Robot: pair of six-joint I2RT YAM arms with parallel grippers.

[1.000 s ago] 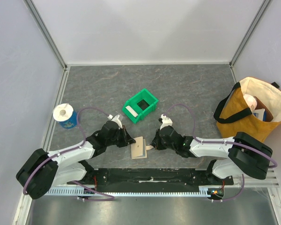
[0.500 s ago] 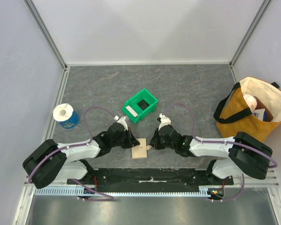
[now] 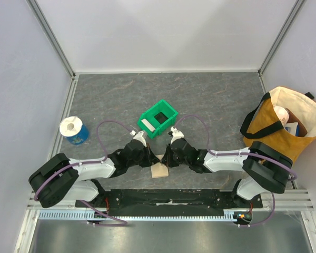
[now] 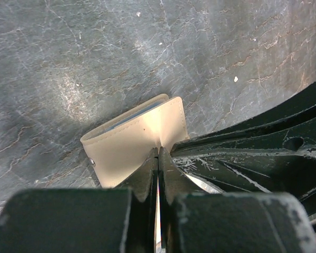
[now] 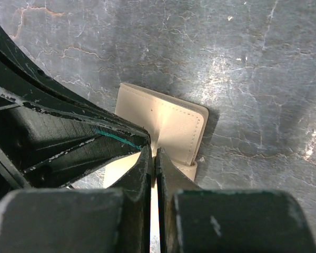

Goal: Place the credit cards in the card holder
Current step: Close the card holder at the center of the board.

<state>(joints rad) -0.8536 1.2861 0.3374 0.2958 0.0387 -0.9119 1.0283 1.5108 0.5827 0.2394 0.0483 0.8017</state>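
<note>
The tan card holder [image 3: 159, 171] sits near the front middle of the table, partly folded, with both grippers meeting over it. My left gripper [image 3: 149, 158] [image 4: 158, 150] is shut, pinching one flap of the card holder [image 4: 129, 139]. A light blue card edge [image 4: 137, 112] shows inside the fold. My right gripper [image 3: 167, 157] [image 5: 154, 149] is shut too, pinching the card holder [image 5: 171, 124] from the opposite side. A whitish card [image 3: 147, 125] lies in the green bin.
The green plastic bin [image 3: 166, 112] stands just behind the grippers. A blue and white roll [image 3: 73, 130] is at the left edge. A tan tote bag [image 3: 284, 124] with items inside stands at the right. Walls enclose the table on three sides.
My left gripper has swung right to the card holder, and my right gripper has shifted left. The holder, already folded before, still lies folded between both.
</note>
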